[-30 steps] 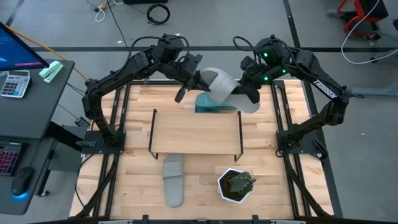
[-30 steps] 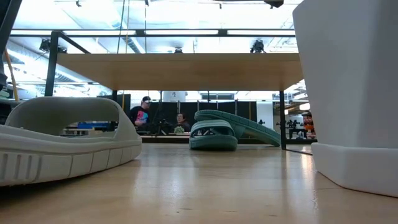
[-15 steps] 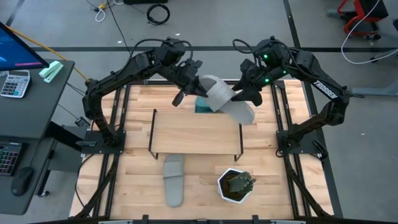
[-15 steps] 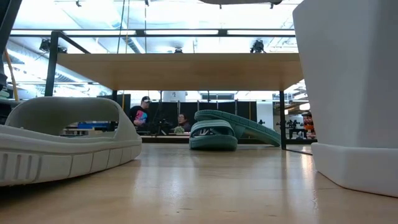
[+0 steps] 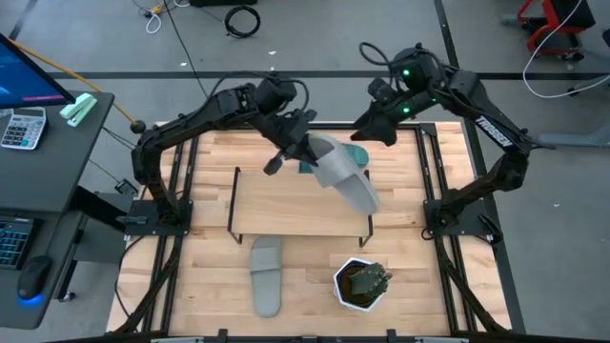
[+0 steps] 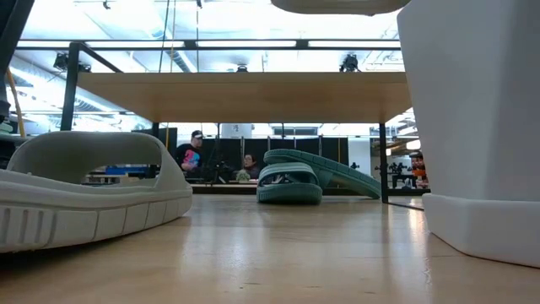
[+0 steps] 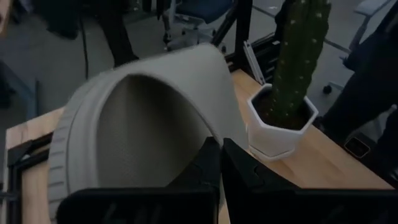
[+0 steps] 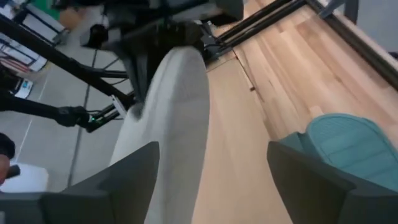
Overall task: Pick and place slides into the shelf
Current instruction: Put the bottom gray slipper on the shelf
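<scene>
Above the shelf: a grey slide [image 5: 343, 176] hung in the air over the right end of the shelf [image 5: 286, 205], tilted, with its far end low by the shelf's right edge.
Left hand: the left hand [image 5: 297, 145] was pinched tight on the strap end of that grey slide and carried it alone.
Right hand: the right hand [image 5: 367, 129] was spread wide and held nothing. It was up near the back of the bench [image 5: 210, 272], just beside the slide's top end but not touching it.
What could go wrong: I thought the slide could slip or swing, since only one hand had it, by one end. If let go there, it could slide off the right edge of the shelf.
Other slides: teal slides [image 6: 304, 177] lay on the bench behind the shelf. Another grey slide [image 5: 266, 274] lay in front of it, near a white plant pot [image 5: 361, 284].
</scene>
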You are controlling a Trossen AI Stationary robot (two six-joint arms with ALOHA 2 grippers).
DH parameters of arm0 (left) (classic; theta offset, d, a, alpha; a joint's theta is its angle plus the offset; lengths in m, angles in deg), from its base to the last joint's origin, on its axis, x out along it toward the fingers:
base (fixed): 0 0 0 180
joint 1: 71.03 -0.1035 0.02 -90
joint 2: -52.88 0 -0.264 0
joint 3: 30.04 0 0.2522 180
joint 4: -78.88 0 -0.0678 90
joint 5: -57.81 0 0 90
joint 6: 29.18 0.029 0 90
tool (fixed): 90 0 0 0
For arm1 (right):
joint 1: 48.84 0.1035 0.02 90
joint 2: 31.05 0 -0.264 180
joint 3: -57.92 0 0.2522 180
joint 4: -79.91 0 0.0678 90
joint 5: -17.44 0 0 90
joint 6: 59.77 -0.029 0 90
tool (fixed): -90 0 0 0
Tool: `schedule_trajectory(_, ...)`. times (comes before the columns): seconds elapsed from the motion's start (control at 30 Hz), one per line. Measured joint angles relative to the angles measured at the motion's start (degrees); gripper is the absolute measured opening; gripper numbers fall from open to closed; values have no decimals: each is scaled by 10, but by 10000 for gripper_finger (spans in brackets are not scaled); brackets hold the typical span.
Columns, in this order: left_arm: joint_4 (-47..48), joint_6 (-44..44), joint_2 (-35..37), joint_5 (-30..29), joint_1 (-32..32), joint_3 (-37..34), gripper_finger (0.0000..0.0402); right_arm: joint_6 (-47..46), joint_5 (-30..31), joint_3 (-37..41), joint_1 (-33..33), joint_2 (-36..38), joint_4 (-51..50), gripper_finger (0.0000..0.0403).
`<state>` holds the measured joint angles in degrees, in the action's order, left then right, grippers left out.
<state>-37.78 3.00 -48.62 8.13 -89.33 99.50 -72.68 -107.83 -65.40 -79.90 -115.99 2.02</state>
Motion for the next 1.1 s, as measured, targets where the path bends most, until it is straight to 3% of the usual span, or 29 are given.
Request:
schedule_trajectory(0.43, -17, -2, -21, -2, 2, 0, 5, -26, -70, 0, 5, -55, 78, 299)
schedule_trajectory(1.1, -16, 0, -21, -2, 1, 0, 5, -23, -60, 0, 32, -96, 136, 270)
